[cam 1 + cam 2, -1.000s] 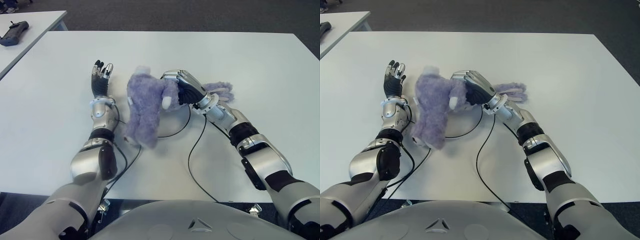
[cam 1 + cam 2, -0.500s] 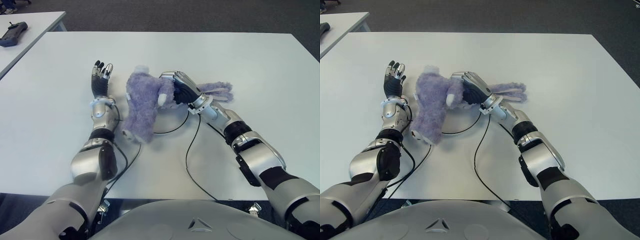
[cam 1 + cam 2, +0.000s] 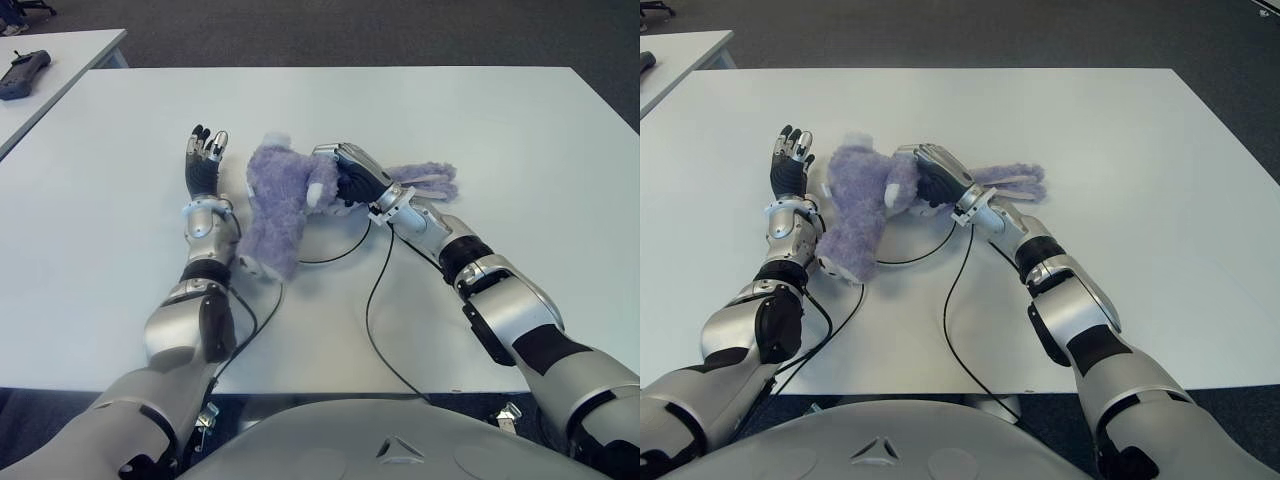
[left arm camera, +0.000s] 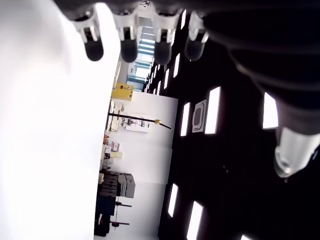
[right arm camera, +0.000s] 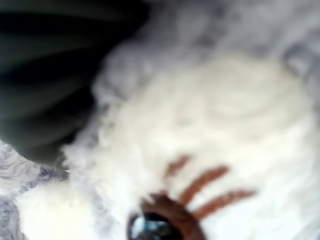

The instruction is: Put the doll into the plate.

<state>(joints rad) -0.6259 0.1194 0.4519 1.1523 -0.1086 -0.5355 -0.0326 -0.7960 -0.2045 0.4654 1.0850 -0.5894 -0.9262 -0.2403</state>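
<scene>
The doll (image 3: pixel 275 205), a purple plush rabbit with a white muzzle, lies on the white table (image 3: pixel 500 120) between my two arms. Its long ears (image 3: pixel 428 181) trail to the right, behind my right wrist. My right hand (image 3: pixel 350 178) is curled over the doll's head, fingers shut on it. In the right wrist view the white face (image 5: pixel 215 125) and one eye (image 5: pixel 155 226) fill the picture beside a dark finger. Just left of the doll, my left hand (image 3: pixel 204 165) is on edge, thumb up, its fingers (image 4: pixel 129 47) spread and holding nothing. No plate shows in any view.
Black cables (image 3: pixel 368 300) loop across the table between my arms, running toward the front edge. A second white table stands at the far left with a dark handheld device (image 3: pixel 22 75) on it. Dark carpet lies beyond the far edge.
My right hand has shifted a little to the left with the doll's head in it, and the doll's body has swung closer to my left forearm. The left hand has not moved.
</scene>
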